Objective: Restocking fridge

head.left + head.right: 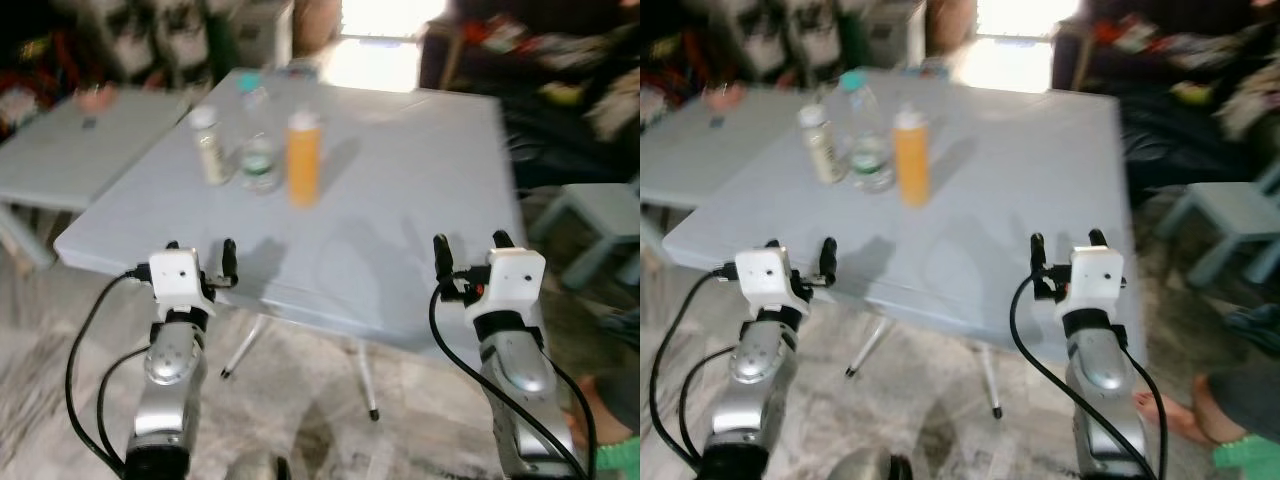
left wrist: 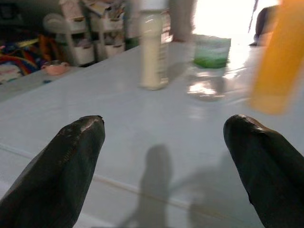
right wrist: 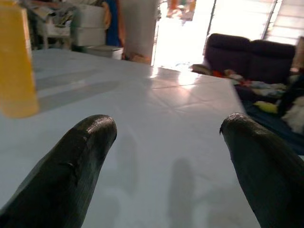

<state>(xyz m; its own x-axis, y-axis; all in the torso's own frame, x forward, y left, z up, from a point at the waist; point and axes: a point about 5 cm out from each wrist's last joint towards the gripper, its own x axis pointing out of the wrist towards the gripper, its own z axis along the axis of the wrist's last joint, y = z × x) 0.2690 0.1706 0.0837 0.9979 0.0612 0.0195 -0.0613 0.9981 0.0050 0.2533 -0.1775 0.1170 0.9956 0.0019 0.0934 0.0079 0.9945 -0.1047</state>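
Tall orange plastic bottle (image 1: 304, 158) with a pale cap, upright toward the far left of the pale grey counter (image 1: 420, 200). Just to its left, near but seemingly apart: a clear plastic water bottle (image 1: 259, 150) with a green label and teal cap, then a slim cream-coloured bottle (image 1: 210, 146) with a white cap. All three upright, ungrasped, well beyond both tools.

Nearer than the orange bottle, at the counter's front edge: left tool (image 1: 200, 262), fingers spread wide, nothing between them, roughly in line with the cream bottle. To the orange bottle's right and also at the front edge: right tool (image 1: 469, 256), likewise wide and empty, facing bare counter top.

Judged progress: barely begun. No bottle lifted, no fridge visible; all carrying and stowing left to do.

Room and edges: broad bare counter surface right of the orange bottle, free for the right arm. Bottles crowded together, so little room for fingers between them; orange bottle the most reachable from its open right side. Second grey table (image 1: 70, 140) close on the left of the bottles. Pale stool (image 1: 600, 215) and a person's bare foot (image 1: 590, 400) on the floor off the counter's right corner; care likely needed when turning that way. Folding legs under the front edge.
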